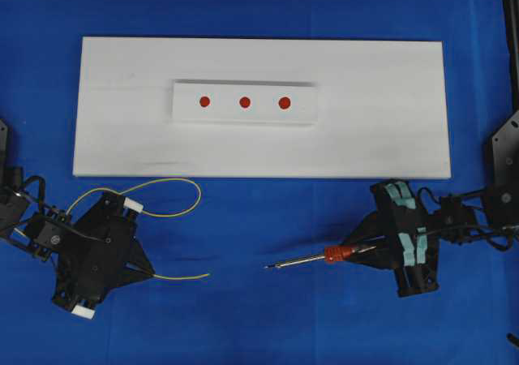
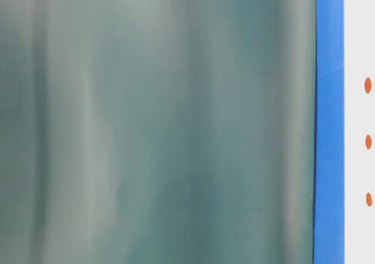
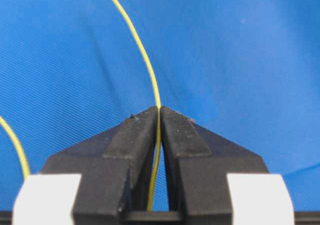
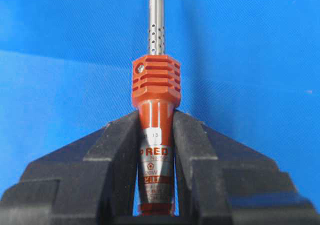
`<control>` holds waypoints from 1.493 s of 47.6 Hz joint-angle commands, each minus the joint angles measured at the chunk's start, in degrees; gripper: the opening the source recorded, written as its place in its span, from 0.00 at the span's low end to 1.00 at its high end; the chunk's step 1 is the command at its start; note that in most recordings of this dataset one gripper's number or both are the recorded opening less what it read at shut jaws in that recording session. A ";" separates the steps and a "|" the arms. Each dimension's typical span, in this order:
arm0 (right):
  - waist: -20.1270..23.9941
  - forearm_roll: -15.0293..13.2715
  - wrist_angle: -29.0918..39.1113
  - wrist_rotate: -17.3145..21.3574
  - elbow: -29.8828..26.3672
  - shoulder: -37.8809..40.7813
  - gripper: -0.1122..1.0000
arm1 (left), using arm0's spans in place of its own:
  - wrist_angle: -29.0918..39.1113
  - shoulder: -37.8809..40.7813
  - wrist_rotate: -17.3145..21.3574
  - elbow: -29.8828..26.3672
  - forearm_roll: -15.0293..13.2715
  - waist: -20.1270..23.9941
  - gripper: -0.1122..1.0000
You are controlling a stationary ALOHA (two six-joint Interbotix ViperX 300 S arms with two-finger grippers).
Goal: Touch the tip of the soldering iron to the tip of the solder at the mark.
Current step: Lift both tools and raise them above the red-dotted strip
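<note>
From above, my left tool [image 1: 150, 274] is clamped on the solder [image 1: 182, 276], which loops over the blue counter [image 1: 259, 316] below the white board [image 1: 389, 113]. My right tool [image 1: 375, 248] is clamped on the soldering iron [image 1: 328, 254]; its wrist view and the overhead view both show the ribbed collar [image 4: 156, 82]

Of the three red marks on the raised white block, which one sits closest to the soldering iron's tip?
The right-hand mark in the overhead view; the soldering iron has its tip lower right of the row, and the middle mark and left mark lie farther.
</note>
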 commanded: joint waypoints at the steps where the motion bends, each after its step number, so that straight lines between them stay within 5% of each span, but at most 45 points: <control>1: -1.67 -0.18 7.73 -0.97 -2.37 -5.54 0.16 | 7.03 -4.39 0.09 -2.90 -0.09 0.70 0.12; 9: -5.01 -0.70 19.60 -3.16 -5.54 -11.07 0.16 | 16.61 -8.79 0.00 -5.54 -0.09 1.85 0.12; 22: -9.84 -2.81 22.94 -3.43 -6.94 -10.81 0.16 | 18.46 -9.40 0.26 -6.06 -0.09 5.10 0.12; 31: -16.70 -3.69 28.04 -3.43 -8.44 -10.90 0.16 | 20.13 -9.23 0.62 -7.73 0.09 11.60 0.12; 43: -26.72 -9.58 31.03 -3.34 -10.63 -10.90 0.16 | 21.27 -8.61 2.64 -9.67 0.18 22.59 0.12; 55: -35.77 -11.34 33.40 -3.34 -12.57 -10.55 0.16 | 21.45 -8.53 6.94 -10.28 0.18 30.85 0.12; 71: -39.64 -13.62 36.39 -3.34 -15.03 -8.26 0.16 | 21.45 -8.53 10.99 -10.55 0.18 35.68 0.12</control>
